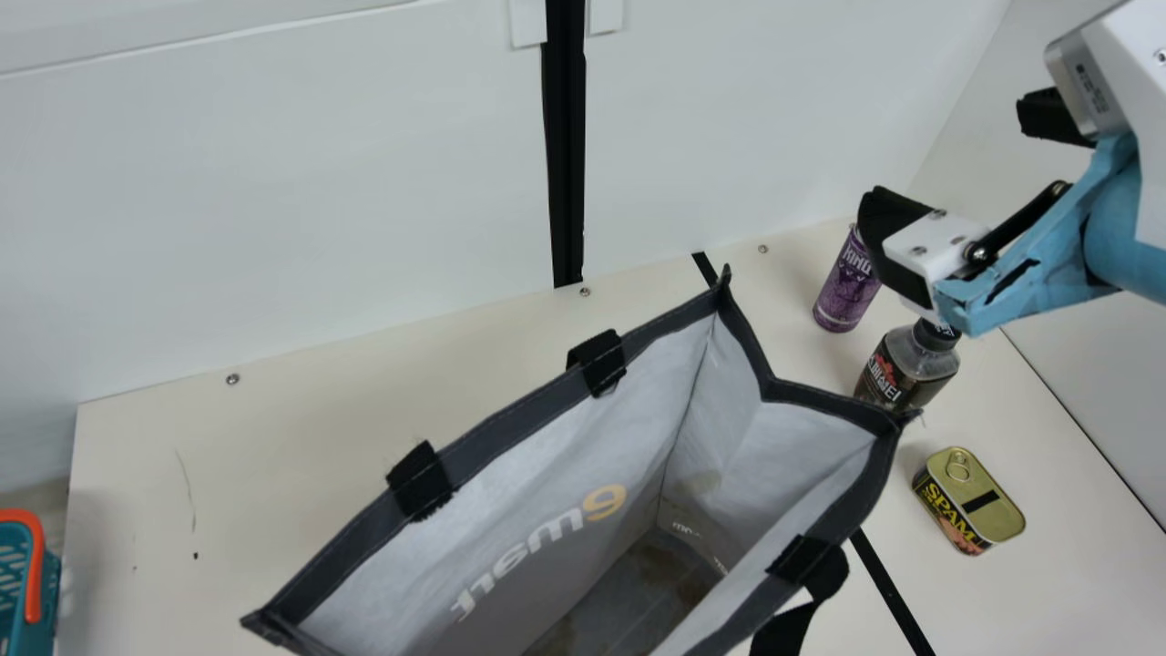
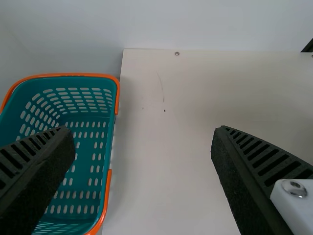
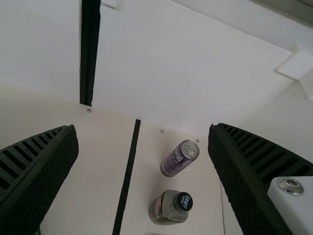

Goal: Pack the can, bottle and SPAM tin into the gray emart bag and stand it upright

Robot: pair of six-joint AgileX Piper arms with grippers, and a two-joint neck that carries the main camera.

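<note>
1. The cream table (image 1: pixel 301 456) spans the scene, with a black strip (image 1: pixel 888 583) running from far to near across its right part.
2. The gray emart bag (image 1: pixel 547 437) stands upright in the middle, its mouth wide open and its bottom panel in sight; a black strap hangs from its near side.
3. The teal basket (image 2: pixel 111 98) with orange handles is just beside the table's left edge.
4. The right gripper (image 1: pixel 954 164) hangs at the far right, above the level of the can and bottle. Its two fingers are spread wide, holding nothing.
5. The left gripper (image 2: pixel 143 134) is at the left in its wrist view, fingers also wide apart with nothing between them.
6. The bottle (image 1: pixel 897 369), dark-capped, stands upright right of the bag, near its right corner and between the can and the tin.
7. The purple can (image 1: pixel 840 296) stands upright on the far right of the table.
8. The SPAM tin (image 1: pixel 979 501) lies flat, ring-pull up, nearer than the bottle, right of the black strip.
</note>
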